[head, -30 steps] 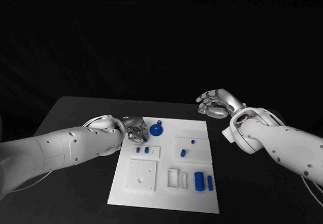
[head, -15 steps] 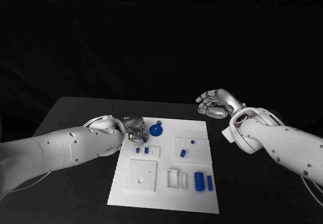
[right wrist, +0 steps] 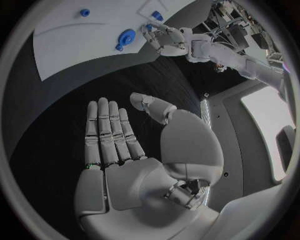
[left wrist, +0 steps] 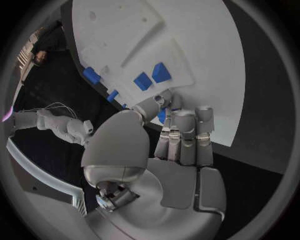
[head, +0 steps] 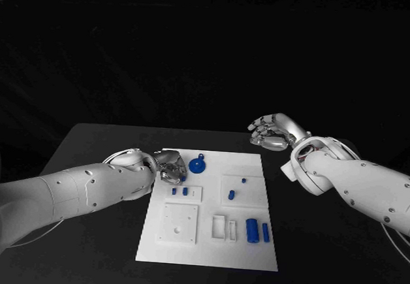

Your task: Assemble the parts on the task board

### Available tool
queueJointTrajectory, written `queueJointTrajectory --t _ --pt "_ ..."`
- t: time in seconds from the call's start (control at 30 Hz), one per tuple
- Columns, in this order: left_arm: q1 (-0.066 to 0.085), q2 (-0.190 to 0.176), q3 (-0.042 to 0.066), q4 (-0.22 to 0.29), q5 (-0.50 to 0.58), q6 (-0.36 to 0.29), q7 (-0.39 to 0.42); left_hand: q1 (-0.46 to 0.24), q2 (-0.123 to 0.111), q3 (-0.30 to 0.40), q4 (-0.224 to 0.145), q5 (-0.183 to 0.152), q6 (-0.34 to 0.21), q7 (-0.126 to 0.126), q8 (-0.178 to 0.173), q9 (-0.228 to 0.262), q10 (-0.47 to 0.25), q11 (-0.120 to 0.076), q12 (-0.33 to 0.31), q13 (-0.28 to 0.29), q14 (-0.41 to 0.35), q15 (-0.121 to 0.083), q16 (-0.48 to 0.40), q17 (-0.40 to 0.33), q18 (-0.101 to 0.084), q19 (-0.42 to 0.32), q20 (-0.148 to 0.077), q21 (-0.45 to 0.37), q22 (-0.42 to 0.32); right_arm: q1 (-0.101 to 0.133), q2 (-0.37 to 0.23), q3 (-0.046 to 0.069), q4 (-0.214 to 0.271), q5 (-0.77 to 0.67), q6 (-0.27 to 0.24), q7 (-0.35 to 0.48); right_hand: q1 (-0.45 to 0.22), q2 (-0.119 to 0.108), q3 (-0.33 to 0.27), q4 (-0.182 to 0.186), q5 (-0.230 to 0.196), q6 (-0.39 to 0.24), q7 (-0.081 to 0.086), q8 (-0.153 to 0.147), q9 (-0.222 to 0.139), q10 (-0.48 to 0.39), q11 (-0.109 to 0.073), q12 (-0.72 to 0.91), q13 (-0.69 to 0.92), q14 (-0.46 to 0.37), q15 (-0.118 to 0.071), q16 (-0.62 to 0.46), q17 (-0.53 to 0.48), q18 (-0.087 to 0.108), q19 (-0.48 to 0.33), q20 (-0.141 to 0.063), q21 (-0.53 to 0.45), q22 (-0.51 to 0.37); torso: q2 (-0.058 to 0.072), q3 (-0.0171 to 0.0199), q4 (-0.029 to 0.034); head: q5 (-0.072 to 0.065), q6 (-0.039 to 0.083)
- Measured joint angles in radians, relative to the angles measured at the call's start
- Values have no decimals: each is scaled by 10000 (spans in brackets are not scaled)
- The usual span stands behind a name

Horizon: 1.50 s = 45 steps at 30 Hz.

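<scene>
Looked like a robotics lab: black table [head: 101,141] under dark drapes, white task board [head: 209,247] with blue parts [head: 252,229], equipment racks [right wrist: 240,30] at the room's edge.

My left hand [head: 169,165] sits low over the task board's [head: 209,253] far left corner, just beside the round blue part [head: 198,164], so that corner is crowded. My left forearm crosses the table's [head: 101,141] left side up to the board edge and blocks an approach from there. My right hand [head: 274,132] hangs, fingers apart, past the board's far right corner, well apart from every part. The near half of the board lies uncovered above: the raised white blocks [head: 180,221] and the blue cylinders [head: 252,230] on their sides stand in the way of a low sweep
</scene>
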Motion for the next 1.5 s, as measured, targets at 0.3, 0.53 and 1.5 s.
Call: queueJointTrajectory --t 0.3,0.53,1.5 --pt "9 -63 10 -38 145 -47 37 58 -148 1 -1 -95 -456 35 -147 -147 -198 23 -246 -64 -72 142 0 0 -68 -84 60 0 8 0 -4 0 -6 1 46 -14 40 -39 -29 -29 0 0 0 0 -49 -110 110 -203 -311 -198 164 -104 -95 -10 -250 34 -158 59 1 -1 0 -4 8" --pt "7 -142 12 -50 190 -118 45 110 -200 1 -2 -95 -508 59 -147 -160 -248 72 -285 -80 -72 143 0 0 -66 -67 116 0 7 0 -15 0 0 1 67 -17 39 -39 -29 -29 0 0 0 0 -48 -110 109 -240 -359 -236 134 -104 -96 -15 -250 34 -158 62 2 0 2 -1 17" --pt "639 -2249 842 2081 6323 -1149 805 -481 -144 -170 228 -16 -250 199 290 -171 -354 215 -318 106 -958 294 -1777 -813 -56 -964 390 -896 -203 -75 360 -485 -706 -3546 1455 -619 303 14 -1016 -365 -846 1304 -370 553 382 2473 -820 -1513 -655 4154 -1748 4780 3269 -81 5332 -2393 3646 2063 -27 7 13 -252 252"
